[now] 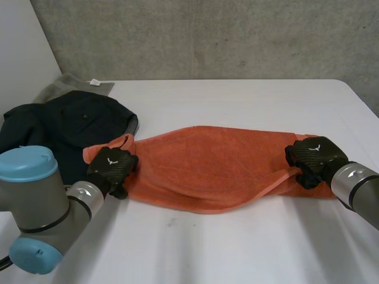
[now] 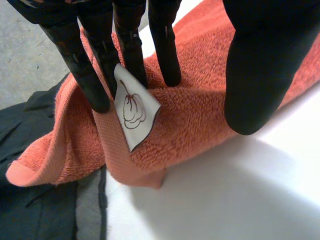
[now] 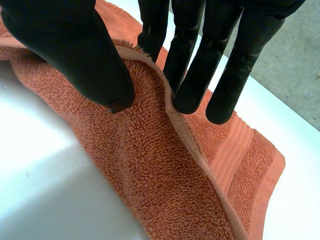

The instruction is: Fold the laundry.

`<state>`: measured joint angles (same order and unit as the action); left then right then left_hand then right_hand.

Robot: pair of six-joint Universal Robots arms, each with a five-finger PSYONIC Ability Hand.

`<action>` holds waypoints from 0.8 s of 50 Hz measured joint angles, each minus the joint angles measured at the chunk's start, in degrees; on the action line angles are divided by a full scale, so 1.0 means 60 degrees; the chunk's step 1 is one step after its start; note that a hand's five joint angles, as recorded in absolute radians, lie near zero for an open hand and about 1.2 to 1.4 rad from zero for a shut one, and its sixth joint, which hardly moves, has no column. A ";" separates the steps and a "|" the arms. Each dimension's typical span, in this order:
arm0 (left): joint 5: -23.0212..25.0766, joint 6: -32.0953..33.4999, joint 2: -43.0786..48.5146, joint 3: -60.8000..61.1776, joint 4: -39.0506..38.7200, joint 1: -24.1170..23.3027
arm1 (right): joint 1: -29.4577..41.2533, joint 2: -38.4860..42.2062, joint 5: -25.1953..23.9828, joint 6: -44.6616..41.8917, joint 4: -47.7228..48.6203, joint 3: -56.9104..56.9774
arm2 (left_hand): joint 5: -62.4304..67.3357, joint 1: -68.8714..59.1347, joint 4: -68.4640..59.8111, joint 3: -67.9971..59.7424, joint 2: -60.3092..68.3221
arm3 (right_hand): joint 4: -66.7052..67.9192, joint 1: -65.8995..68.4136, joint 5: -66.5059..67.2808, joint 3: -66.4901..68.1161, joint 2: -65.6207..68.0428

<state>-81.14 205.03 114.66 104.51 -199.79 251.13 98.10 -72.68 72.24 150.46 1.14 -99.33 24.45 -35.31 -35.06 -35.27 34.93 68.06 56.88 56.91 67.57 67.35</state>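
Observation:
An orange towel (image 1: 207, 165) lies stretched across the table between my two hands, its near edge sagging in a curve. My left hand (image 1: 112, 165) is at the towel's left end, open. Its straight fingers (image 2: 100, 65) rest on a raised fold of the towel (image 2: 190, 115) beside a white label (image 2: 134, 112), and the thumb (image 2: 260, 70) stands apart on the fold's other side. My right hand (image 1: 314, 158) is at the towel's right end. There its thumb (image 3: 75, 55) and fingers (image 3: 200, 65) pinch a raised ridge of the towel (image 3: 150, 165) along its hem.
A dark garment (image 1: 65, 127) lies heaped at the table's left, over a grey cloth (image 1: 71, 84) near the back corner; the dark garment (image 2: 35, 210) touches the towel's left corner. The white table (image 1: 249, 100) runs back to a concrete wall.

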 measured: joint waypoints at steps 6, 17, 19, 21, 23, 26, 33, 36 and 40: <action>-0.0028 0.1280 0.0436 -0.0130 -0.0328 0.0027 | -0.0030 0.0016 0.0000 -0.0012 0.0041 0.0001 | -0.0404 0.0399 0.0393 0.0406 -0.0352 | 0.0011 0.0000 0.0001 0.0001 0.0001; -0.0166 0.2070 0.0884 -0.0449 -0.0552 0.0014 | -0.0033 0.0056 0.0000 -0.0026 0.0165 0.0003 | -0.0329 0.0382 0.0398 0.0405 -0.0365 | 0.0021 0.0000 0.0001 0.0001 0.0001; -0.0171 0.2063 0.0922 -0.0498 -0.0553 0.0014 | -0.0032 0.0062 0.0003 -0.0028 0.0165 0.0003 | -0.0050 0.0072 0.0145 0.0186 -0.0119 | 0.0021 0.0000 0.0001 0.0001 0.0001; -0.0176 0.2048 0.0957 -0.0551 -0.0552 0.0016 | -0.0032 0.0066 0.0005 -0.0031 0.0165 0.0003 | 0.2346 -0.2673 -0.2306 -0.2242 0.2471 | 0.0021 0.0000 0.0001 0.0001 0.0001; -0.0187 0.2025 0.0963 -0.0589 -0.0542 0.0008 | -0.0033 0.0067 0.0010 -0.0042 0.0162 0.0004 | 0.2346 -0.2673 -0.2306 -0.2242 0.2471 | 0.0021 0.0000 0.0001 0.0001 0.0001; -0.0230 0.1976 0.0821 -0.0578 -0.0485 -0.0034 | -0.0035 0.0045 0.0040 -0.0114 0.0116 0.0043 | 0.5237 -0.4873 -0.5412 -0.5081 0.5407 | 0.0021 0.0000 0.0001 0.0001 0.0001; -0.0537 0.1741 -0.0733 -0.0263 0.0218 -0.0442 | -0.0029 -0.0413 0.0057 -0.0774 -0.0615 0.0237 | 0.5276 -0.4873 -0.5617 -0.5279 0.5581 | 0.0021 0.0000 0.0001 0.0001 0.0001; -0.0709 0.1515 -0.1913 -0.0071 0.1185 -0.0650 | -0.0040 -0.0920 0.0055 -0.1618 -0.1520 0.0318 | 0.5276 -0.4873 -0.5632 -0.5383 0.5592 | 0.0021 0.0000 0.0001 0.0001 0.0001; -0.0778 0.1282 -0.2963 0.0005 0.2888 -0.0709 | -0.0130 -0.1554 0.0053 -0.3333 -0.3194 0.0320 | 0.5276 -0.4873 -0.5634 -0.5385 0.5595 | 0.0022 0.0000 0.0001 0.0001 0.0001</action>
<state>-85.81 212.72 96.89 104.55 -182.46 246.87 97.32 -82.00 72.56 130.46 -18.02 -97.41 56.11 -64.55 -68.86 -67.58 68.50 68.19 56.88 56.91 67.58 67.36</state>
